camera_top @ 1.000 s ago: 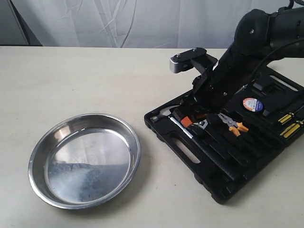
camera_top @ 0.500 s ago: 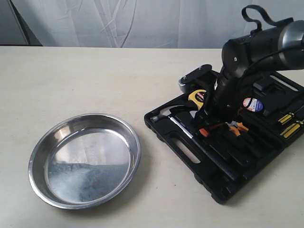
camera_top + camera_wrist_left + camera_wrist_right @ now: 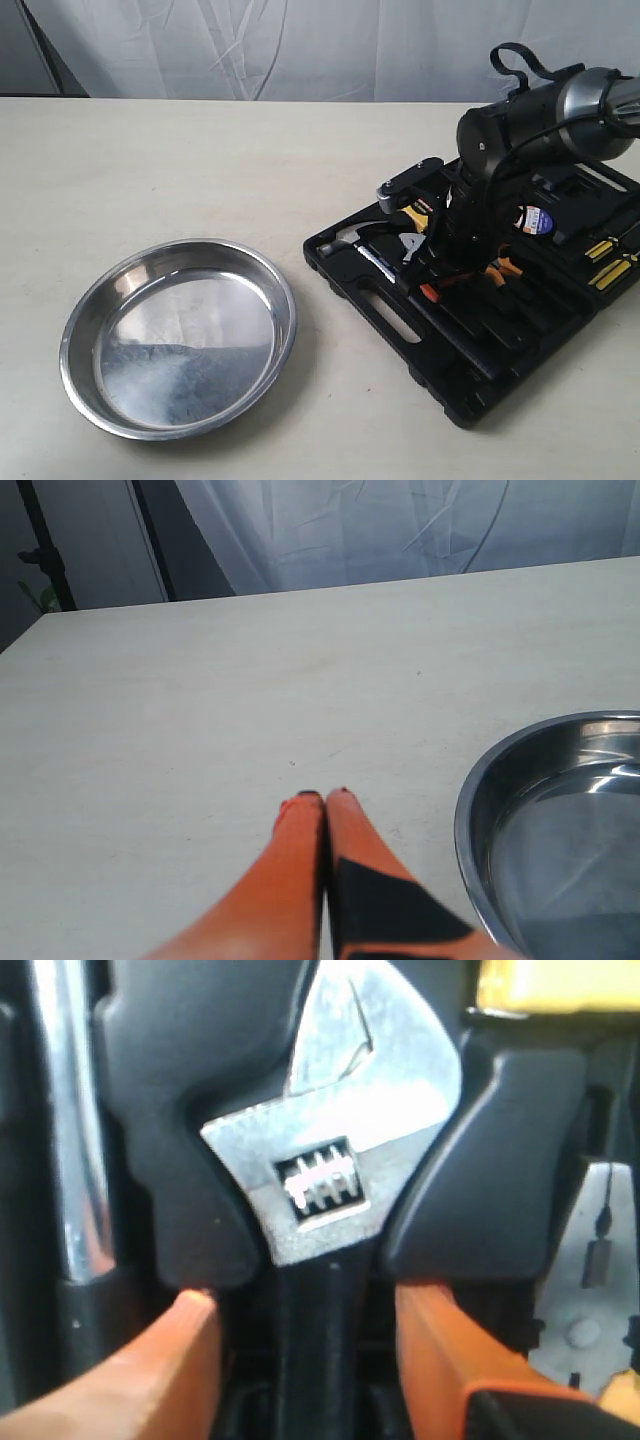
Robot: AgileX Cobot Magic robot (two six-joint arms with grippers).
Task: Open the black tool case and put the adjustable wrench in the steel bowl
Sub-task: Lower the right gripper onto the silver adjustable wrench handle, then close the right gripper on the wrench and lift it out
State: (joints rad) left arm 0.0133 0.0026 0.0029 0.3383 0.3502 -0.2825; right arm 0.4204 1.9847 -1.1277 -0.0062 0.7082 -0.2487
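The right gripper point(image 3: 308, 1305) has its orange fingers point(image 3: 180, 1360) spread, one on each side of the black handle of the adjustable wrench point(image 3: 330, 1160), with a dark gap between each finger and the handle, so nothing is clamped; the wrench lies in its moulded recess, its silver head just beyond the fingertips; a chrome hammer shaft point(image 3: 65, 1160) runs alongside, and a yellow tape measure point(image 3: 550, 985) sits past the head.

In the exterior view the right gripper point(image 3: 432, 285) reaches down into the open black tool case point(image 3: 400, 325); the head of the wrench point(image 3: 409, 244) shows just beside it, between the hammer point(image 3: 345, 237) and the orange-handled pliers point(image 3: 505, 267); yellow-handled screwdrivers point(image 3: 605, 250) lie at the case's far right.

The left gripper point(image 3: 325, 800) has its fingers pressed together and holds nothing; it hangs over the bare table point(image 3: 200, 700), near the rim of the steel bowl point(image 3: 480, 810).

The steel bowl point(image 3: 290, 310) sits on the table to the left of the case, well apart from the wrench.

Against a second ago, the right arm has swung more upright and the gripper has dropped lower into the case, shifting from over the hammer shaft towards the wrench; the wrist camera block has come down too; bowl, case and wrench lie where they were.
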